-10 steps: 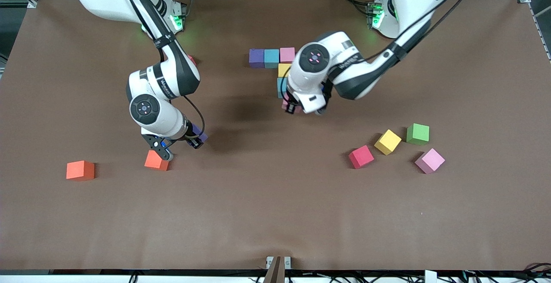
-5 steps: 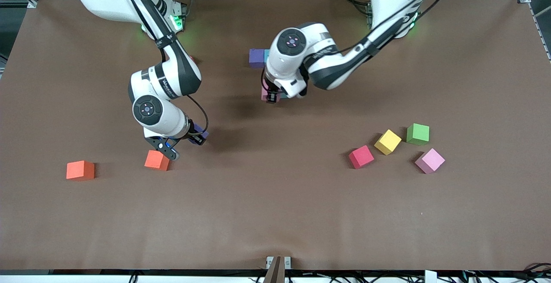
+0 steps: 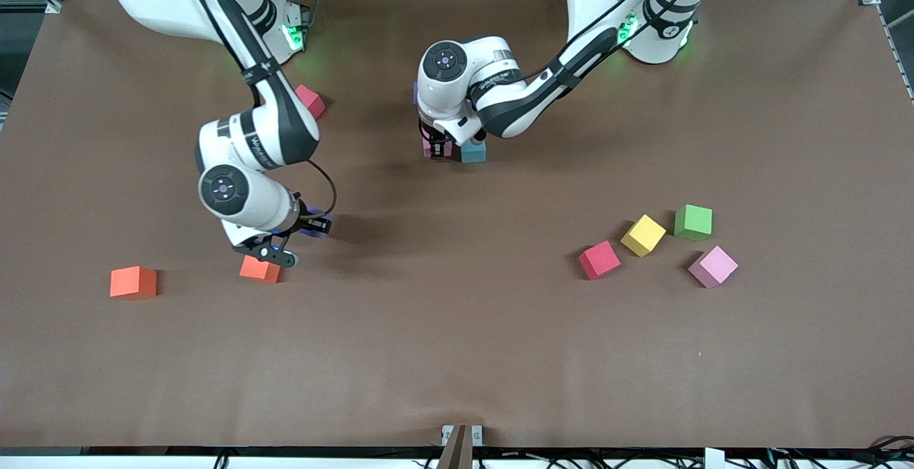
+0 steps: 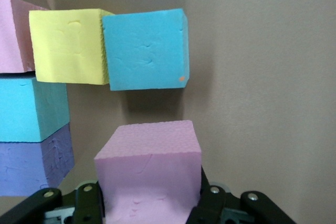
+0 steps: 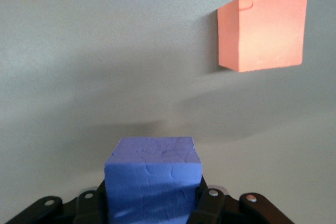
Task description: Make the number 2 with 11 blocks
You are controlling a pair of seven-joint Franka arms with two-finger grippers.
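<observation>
So on the left gripper (image 4: 149, 211) we've got the jaws clamped on a pink block (image 4: 148, 174), and what matters is where the open slot lies from it: straight ahead of the jaws sits the blue block (image 4: 145, 50), with a bare strip of bench (image 4: 262, 103) between the two. That blue one is touching a yellow block (image 4: 68, 45), and alongside runs the row of pink (image 4: 13, 35), light blue (image 4: 31, 108) and purple (image 4: 34, 158), so the top of the number 2 (image 3: 473, 152) is partly built in the middle of the bench, mostly hidden under the arm in the front view. We'd guess the pink cube goes down just beside the blue, faces squared, no twist needed since cubes have no long axis. The right gripper (image 5: 152, 211) is pinched on a purple-blue block (image 5: 152, 174) over the bench near an orange block (image 5: 262, 30), with a second orange block (image 3: 133, 282) farther toward the right arm's end. The left arm is clearly the nearer one to the digit.
</observation>
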